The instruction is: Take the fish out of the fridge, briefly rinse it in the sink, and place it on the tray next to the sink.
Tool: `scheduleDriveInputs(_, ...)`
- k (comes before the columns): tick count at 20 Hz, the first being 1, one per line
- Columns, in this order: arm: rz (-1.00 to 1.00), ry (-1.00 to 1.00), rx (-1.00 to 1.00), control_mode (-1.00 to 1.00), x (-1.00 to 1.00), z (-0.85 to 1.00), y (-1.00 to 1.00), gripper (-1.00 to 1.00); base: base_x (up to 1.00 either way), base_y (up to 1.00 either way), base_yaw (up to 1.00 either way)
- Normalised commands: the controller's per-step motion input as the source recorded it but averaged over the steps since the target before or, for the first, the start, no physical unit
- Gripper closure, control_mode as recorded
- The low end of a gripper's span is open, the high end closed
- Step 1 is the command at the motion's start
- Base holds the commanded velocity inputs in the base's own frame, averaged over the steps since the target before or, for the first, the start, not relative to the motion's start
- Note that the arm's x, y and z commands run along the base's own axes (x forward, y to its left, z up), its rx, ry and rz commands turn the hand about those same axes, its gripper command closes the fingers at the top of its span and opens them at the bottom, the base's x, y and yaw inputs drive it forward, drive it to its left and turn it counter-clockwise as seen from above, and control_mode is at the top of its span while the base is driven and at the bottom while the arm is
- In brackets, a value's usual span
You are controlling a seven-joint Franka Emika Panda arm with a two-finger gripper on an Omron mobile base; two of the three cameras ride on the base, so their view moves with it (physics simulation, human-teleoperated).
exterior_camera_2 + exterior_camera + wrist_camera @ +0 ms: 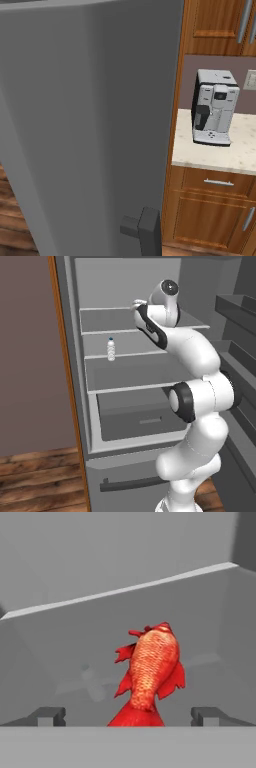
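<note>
Our pincer (128,717) stands spread wide, its two dark fingertips (49,716) well apart with nothing pinched. Between them and just ahead lies the fish (150,677), flat on a grey shelf (60,642) inside the fridge (130,321), tail toward us, head pointing away. Beyond its head we see the shelf's pale edge, then the grey wall.

The fridge (125,406) stands open with pale-edged shelves. A small water bottle (111,349) stands upright on one shelf (125,346), near its back edge. The fish (150,672) lies on another shelf (60,642), well inside its pale edge.
</note>
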Motion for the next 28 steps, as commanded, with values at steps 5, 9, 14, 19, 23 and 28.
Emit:
scheduleDriveInputs(5, 0.02, 0.0, 0.0, -1.0, 0.06, -0.19, 0.0, -1.0, 0.0, 0.0, 0.0)
scheduleDriveInputs(9, 0.01, 0.0, 0.0, -1.0, 0.0, -0.37, 0.0, -1.0, 0.0, 0.0, 0.0)
scheduleDriveInputs(14, 0.0, 0.0, 0.0, -1.0, -0.03, -0.27, -0.05, -1.0, 0.0, 0.0, 0.0)
scheduleDriveInputs(19, 0.0, 0.01, 0.0, -1.0, 0.23, 0.0, 0.0, -1.0, 0.0, 0.0, 0.0)
scheduleDriveInputs(23, 0.0, 0.02, 0.0, -1.0, 0.46, 0.0, 0.0, -1.0, 0.0, 0.0, 0.0)
scheduleDriveInputs(28, 0.0, 0.0, 0.0, -1.0, 0.31, 0.0, -0.01, -1.0, 0.0, 0.0, 0.0)
